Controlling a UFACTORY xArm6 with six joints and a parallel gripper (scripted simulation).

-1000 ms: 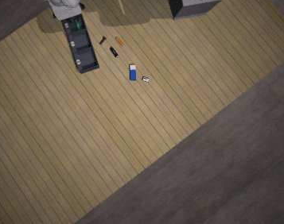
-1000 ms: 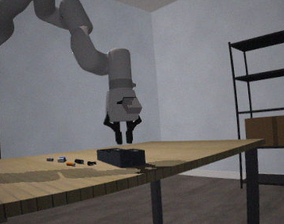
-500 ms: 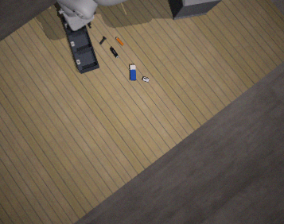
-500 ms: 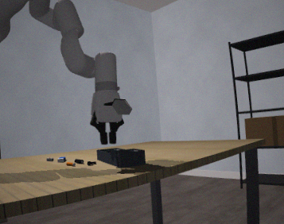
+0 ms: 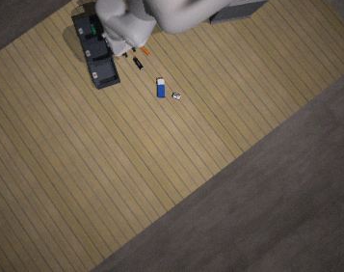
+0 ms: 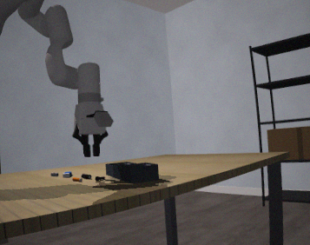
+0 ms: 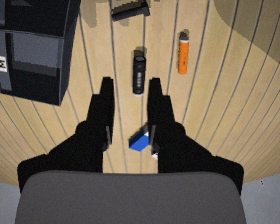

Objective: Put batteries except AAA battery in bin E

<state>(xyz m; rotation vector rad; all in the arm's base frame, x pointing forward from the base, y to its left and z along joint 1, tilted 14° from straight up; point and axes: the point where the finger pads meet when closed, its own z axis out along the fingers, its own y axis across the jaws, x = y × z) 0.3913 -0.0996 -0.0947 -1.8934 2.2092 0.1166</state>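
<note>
My gripper (image 7: 131, 92) (image 6: 90, 149) is open and empty. It hangs well above the table, right of a row of three dark bins (image 5: 106, 83) (image 6: 132, 170) (image 7: 38, 41). A green battery (image 5: 92, 29) lies in the far end bin of the row. A black battery (image 5: 139, 63) (image 7: 139, 71) (image 6: 86, 175) lies on the table below my fingertips. An orange battery (image 5: 145, 50) (image 7: 183, 52) (image 6: 76, 179) lies just beside it. The bins' letters are too small to read.
A blue and white block (image 5: 160, 88) (image 7: 141, 140) (image 6: 68, 174) and a small black and white thing (image 5: 176, 95) lie farther along the table. A small dark thing (image 7: 130, 10) lies near the bins. The arm's base stands at the table's back edge.
</note>
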